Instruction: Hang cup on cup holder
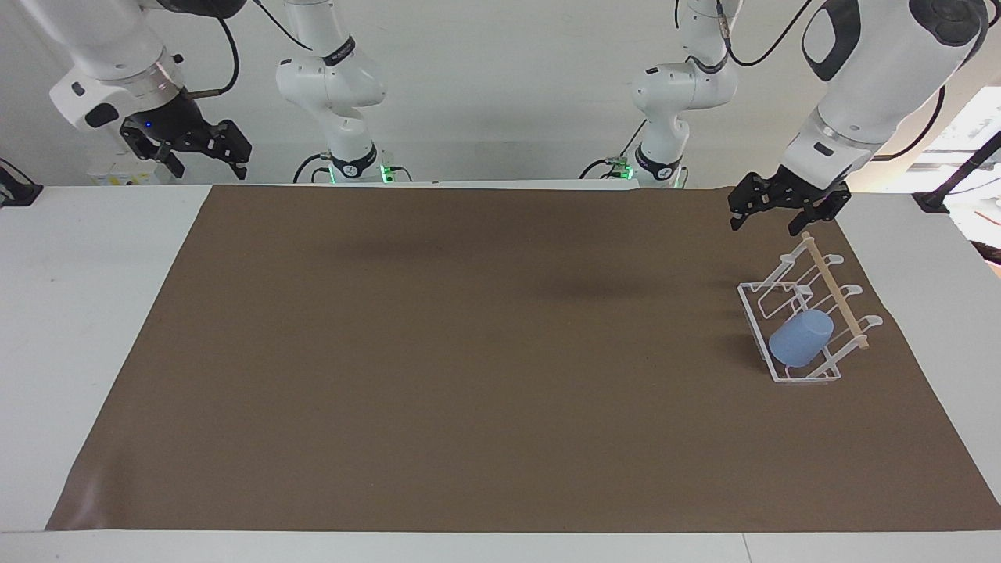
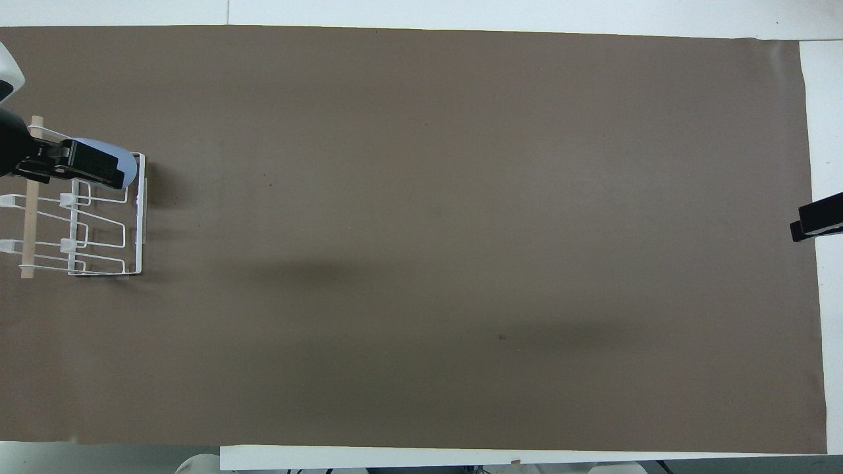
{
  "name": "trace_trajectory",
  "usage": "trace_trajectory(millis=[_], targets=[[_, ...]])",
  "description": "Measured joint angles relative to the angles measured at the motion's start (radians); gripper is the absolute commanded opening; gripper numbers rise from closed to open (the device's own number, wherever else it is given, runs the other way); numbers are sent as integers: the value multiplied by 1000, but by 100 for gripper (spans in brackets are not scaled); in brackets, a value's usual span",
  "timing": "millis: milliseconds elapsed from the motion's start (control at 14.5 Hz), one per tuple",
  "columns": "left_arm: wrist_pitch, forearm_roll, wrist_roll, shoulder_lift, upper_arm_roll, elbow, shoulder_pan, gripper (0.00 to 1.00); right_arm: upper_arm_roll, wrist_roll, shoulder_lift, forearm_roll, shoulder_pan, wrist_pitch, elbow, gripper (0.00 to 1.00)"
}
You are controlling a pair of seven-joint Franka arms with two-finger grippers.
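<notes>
The light-blue cup (image 1: 799,338) sits tilted on a prong of the white wire cup holder (image 1: 751,310), at the holder's end farther from the robots. The holder stands near the left arm's end of the table, its wooden rod (image 1: 837,294) across the top. My left gripper (image 1: 770,221) is open and empty, raised high above the mat near the holder's cup end. In the overhead view the left gripper (image 2: 85,168) covers part of the cup (image 2: 130,168) on the holder (image 2: 140,210). My right gripper (image 1: 205,159) waits raised and open at the right arm's end.
A brown mat (image 1: 469,352) covers most of the white table (image 1: 94,258). The right gripper's tip (image 2: 816,220) shows at the mat's edge in the overhead view.
</notes>
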Motion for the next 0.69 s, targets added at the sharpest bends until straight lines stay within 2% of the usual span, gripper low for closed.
trace_trajectory(millis=[275, 481, 688], targets=[[-20, 5, 5, 0, 5, 1, -7, 100, 0, 0, 0, 0, 0, 0, 0, 100], [-21, 12, 20, -6, 115, 1, -120, 100, 0, 0, 0, 0, 0, 0, 0, 100], [-22, 12, 33, -19, 162, 3, -151, 100, 0, 0, 0, 0, 0, 0, 0, 100]])
